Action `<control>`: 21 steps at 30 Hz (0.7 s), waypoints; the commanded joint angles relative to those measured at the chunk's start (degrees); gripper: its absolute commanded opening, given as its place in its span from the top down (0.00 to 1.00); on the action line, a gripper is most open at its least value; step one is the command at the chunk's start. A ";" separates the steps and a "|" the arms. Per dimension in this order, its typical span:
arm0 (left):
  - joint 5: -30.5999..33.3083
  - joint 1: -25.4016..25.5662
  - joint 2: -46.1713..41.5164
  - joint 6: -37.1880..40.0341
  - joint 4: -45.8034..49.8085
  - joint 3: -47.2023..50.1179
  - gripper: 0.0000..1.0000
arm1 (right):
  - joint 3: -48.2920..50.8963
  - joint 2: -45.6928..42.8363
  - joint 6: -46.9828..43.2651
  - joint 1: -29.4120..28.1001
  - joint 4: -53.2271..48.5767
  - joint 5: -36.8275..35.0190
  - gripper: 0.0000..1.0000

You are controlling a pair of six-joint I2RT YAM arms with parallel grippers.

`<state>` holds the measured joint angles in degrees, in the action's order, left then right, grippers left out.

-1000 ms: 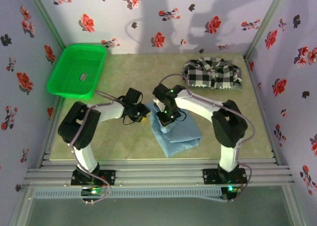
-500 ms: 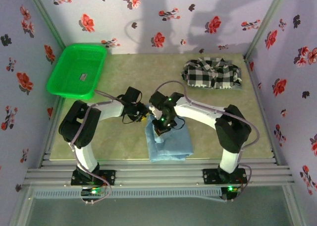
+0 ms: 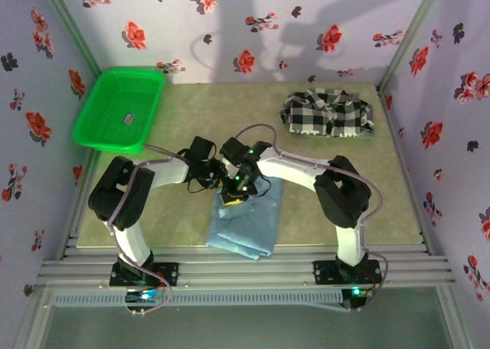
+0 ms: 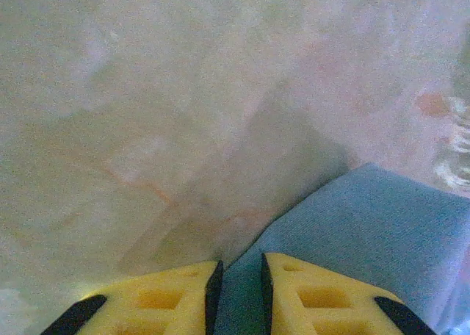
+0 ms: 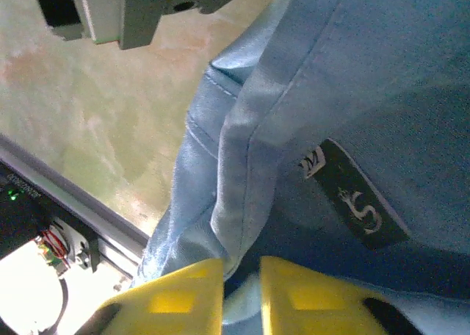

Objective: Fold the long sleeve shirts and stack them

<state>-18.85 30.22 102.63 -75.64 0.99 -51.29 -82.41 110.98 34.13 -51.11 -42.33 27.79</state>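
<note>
The right arm has drawn the light blue shirt [image 3: 243, 220] leftward and nearer the table's [image 3: 199, 112] front edge. It is thin, limp cotton, smooth with stitched seams and a dark neck label [image 5: 358, 203]: light, certain to sag, best taken at a doubled hem or collar. Left gripper [image 4: 238, 283] pinches its corner in a narrow gap; right gripper [image 5: 242, 287] stands slightly parted around a fold. Bunched at far right lies the checked shirt [image 3: 328, 113].

Two shirts lie on the table — one light blue shirt [image 3: 246, 220] and one black-and-white checked shirt [image 3: 328, 112]. One green basket [image 3: 120, 109] sits there too. Two arms, each with one gripper — the left gripper [image 3: 220, 174] and the right gripper [image 3: 231, 197].
</note>
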 commanded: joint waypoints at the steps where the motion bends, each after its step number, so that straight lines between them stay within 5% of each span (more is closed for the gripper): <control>1: 6.11 -1.29 3.59 0.59 -10.03 3.99 0.70 | -0.17 1.02 3.96 -0.05 8.88 1.82 0.66; 5: 3.63 -6.47 -0.29 3.60 -7.75 2.10 0.34 | 3.10 -4.65 7.03 1.55 9.80 1.92 0.45; 11: 5.02 -11.74 -9.36 17.23 16.63 -13.78 0.12 | 3.44 -16.03 2.02 6.69 -4.63 -7.40 0.31; 15: 7.47 -11.82 -17.02 21.43 30.36 -17.23 0.09 | 6.74 -20.31 -2.99 10.27 -9.36 -8.36 0.32; 18: 8.87 -8.41 -25.09 21.54 38.56 -14.18 0.10 | 10.57 -19.93 -4.42 9.41 -7.23 -1.77 0.45; 21: 9.59 -1.04 -32.59 17.91 43.24 -8.34 0.22 | 16.73 -19.30 0.33 7.63 1.51 2.31 0.59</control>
<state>-11.03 24.05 73.19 -58.11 30.50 -64.53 -70.41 89.52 32.84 -41.82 -44.23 25.17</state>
